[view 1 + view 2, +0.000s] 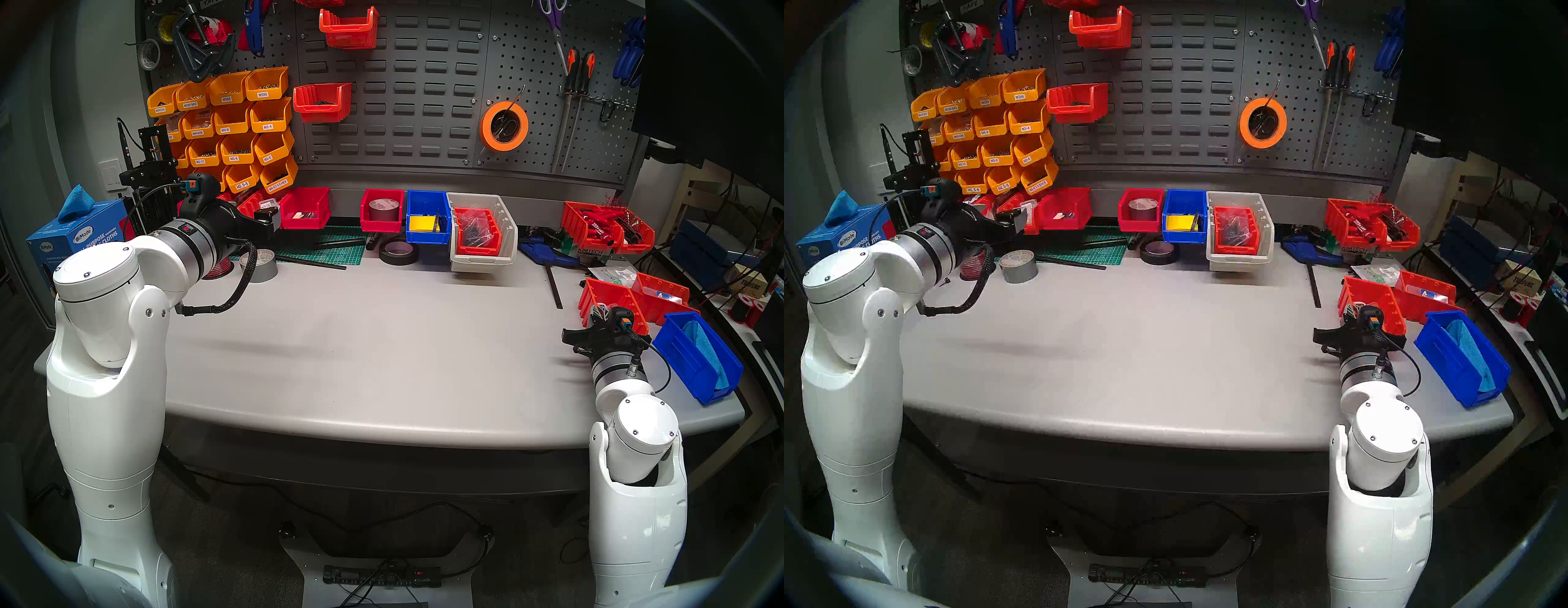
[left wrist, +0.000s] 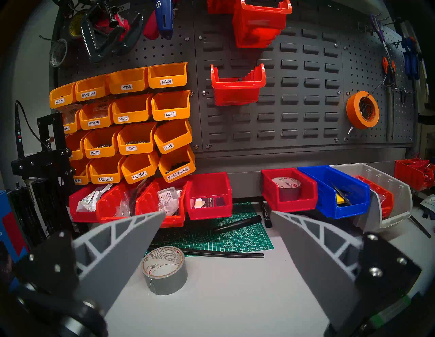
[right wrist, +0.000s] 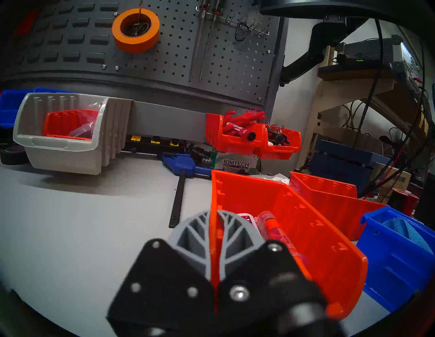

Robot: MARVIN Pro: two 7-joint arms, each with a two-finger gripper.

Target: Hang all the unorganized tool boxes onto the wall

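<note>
Desk [image 1: 382, 339]: you see a wide grey top, bare in the middle; its right end runs into clutter and the dark fisheye rim.
Wall [image 1: 424, 97]: the louvred grey panel stands behind the desk. At least three orange-red bins hang on it, the topmost partly cut off. The panel's top is cut off in every view.
Grey bin [image 1: 483, 233]: it sits at the back of the desk with a smaller red bin inside; you cannot make out what the dark contents are.
Blue bin [image 1: 695, 361]: it lies at the desk's right edge, just beside the held bin, with a blue cloth in it.
Orange-red bin [image 3: 294, 235]: it sits on the desk at front right, touching a second orange-red bin [image 3: 329, 195] behind it. From the head views the right wrist hides much of it. A red cylindrical item lies inside, blurred.
Right end effector [image 3: 215, 237]: clenched on the orange-red bin's left side wall, one finger inside and one outside, as the right wrist view shows you.
Left end effector [image 2: 216, 226]: released, fingers spread wide and empty, hanging above the desk's left side and facing the wall.
Tape roll [image 2: 164, 270]: grey, on the desk below the left fingers, not touched.
</note>
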